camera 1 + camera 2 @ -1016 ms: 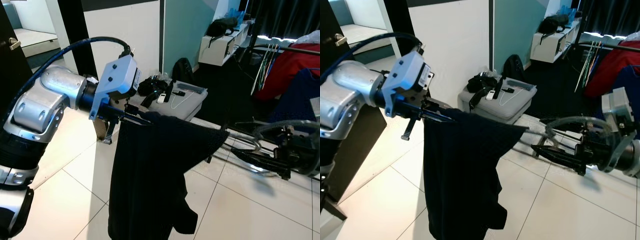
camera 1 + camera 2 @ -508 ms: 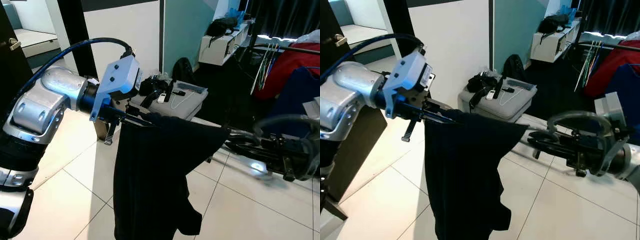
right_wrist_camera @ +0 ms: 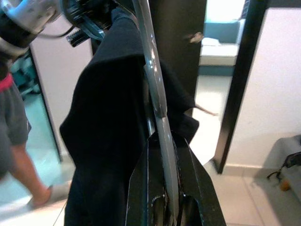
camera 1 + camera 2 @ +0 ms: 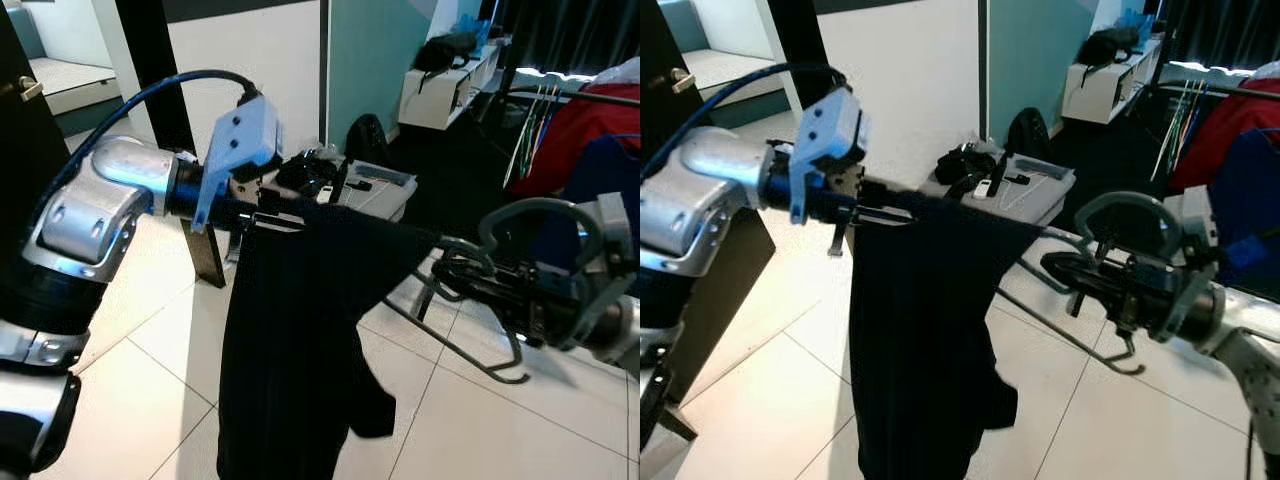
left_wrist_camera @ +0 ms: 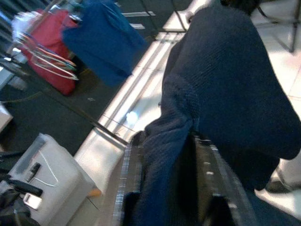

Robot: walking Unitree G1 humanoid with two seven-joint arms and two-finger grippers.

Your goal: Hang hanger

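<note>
Right tool [image 4: 1065, 268], shut on the hanger [image 4: 1080, 345], just swung it closer to the dark garment [image 4: 300, 340] pinched in the left tool [image 4: 262, 208]; one end is already threaded in.

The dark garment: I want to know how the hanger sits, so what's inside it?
The hanger runs from the right gripper into the dark garment; its bare wire shows outside. Its far end is covered by cloth. The left gripper pinches the other shoulder.

My two eyes look forward and down from my head across the same garment [image 4: 300, 330] and floor [image 4: 150, 400], while each wrist camera sights close along its own fingers, both onto that garment.
</note>
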